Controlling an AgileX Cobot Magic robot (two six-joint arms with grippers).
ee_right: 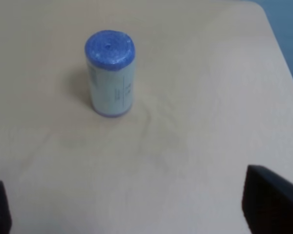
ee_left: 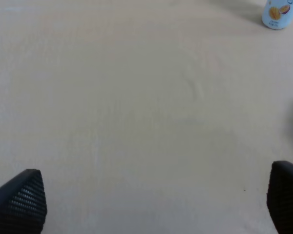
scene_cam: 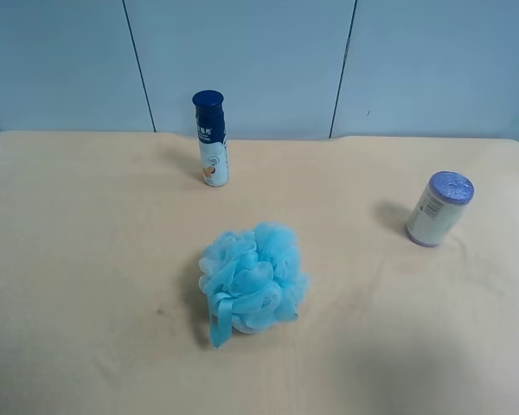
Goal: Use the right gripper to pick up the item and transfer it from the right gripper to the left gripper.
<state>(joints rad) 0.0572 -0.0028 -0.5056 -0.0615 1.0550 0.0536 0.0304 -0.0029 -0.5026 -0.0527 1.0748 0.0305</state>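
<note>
**A:** What can't you make out from there?

**B:** My right hand point(ee_right: 136, 209) only shows black fingertips point(ee_right: 272, 202), cut off at the frame edge. They're spread wide with nothing between them. Same with the left hand point(ee_left: 151, 204). The bottle point(ee_left: 278, 13) is clipped, and the jar point(ee_right: 110, 73) label is blurry.

**A:** Room to move?

**B:** Bare desk point(scene_cam: 86, 259) all around the jar. It's near the desk edge at the high camera's right, well apart from the sponge point(scene_cam: 253, 278). It's standing upright, long axis vertical, lid point(ee_right: 109, 48) up.
</note>
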